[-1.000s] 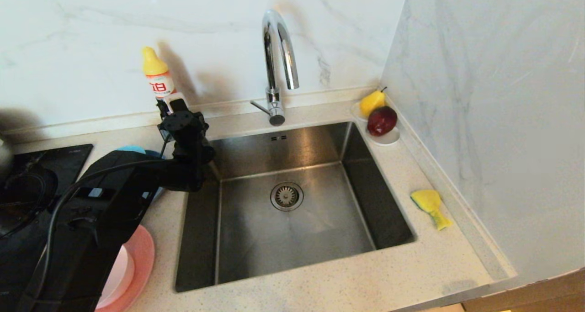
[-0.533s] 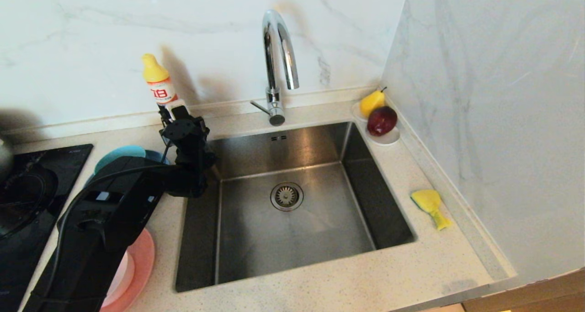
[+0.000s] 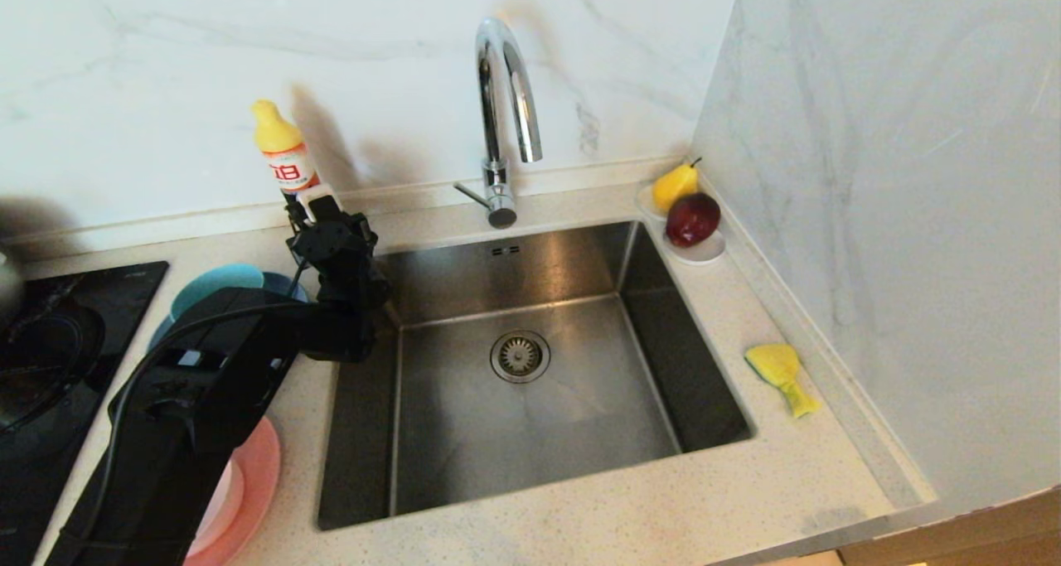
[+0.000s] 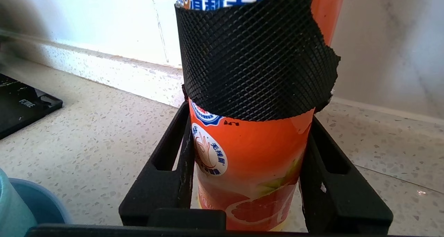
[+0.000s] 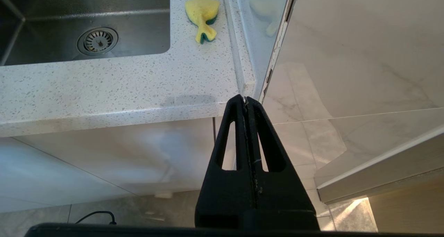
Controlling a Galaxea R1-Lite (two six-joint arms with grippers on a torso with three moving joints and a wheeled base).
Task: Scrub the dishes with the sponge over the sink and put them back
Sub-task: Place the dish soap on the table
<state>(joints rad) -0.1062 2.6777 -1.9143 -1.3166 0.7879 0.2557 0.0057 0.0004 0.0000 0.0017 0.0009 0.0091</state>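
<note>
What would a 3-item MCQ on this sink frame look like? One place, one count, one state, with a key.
1. Where does the sponge lie?
A. in the sink
B. on the counter between the sink and the side wall
C. on the hob

2. How many fruits sit on the small white saucer?
A. one
B. two
C. four

3. What is the left tool doing?
A. closed on the detergent bottle
B. holding the sponge
C. hanging open over the drain

Key: 1 B, the head view shows the sponge on the speckled counter by the side wall. 2 B, a yellow pear and a dark red fruit. 3 A, the left wrist view shows both fingers against the bottle's sides. The right tool is parked, shut, near the counter edge.
</note>
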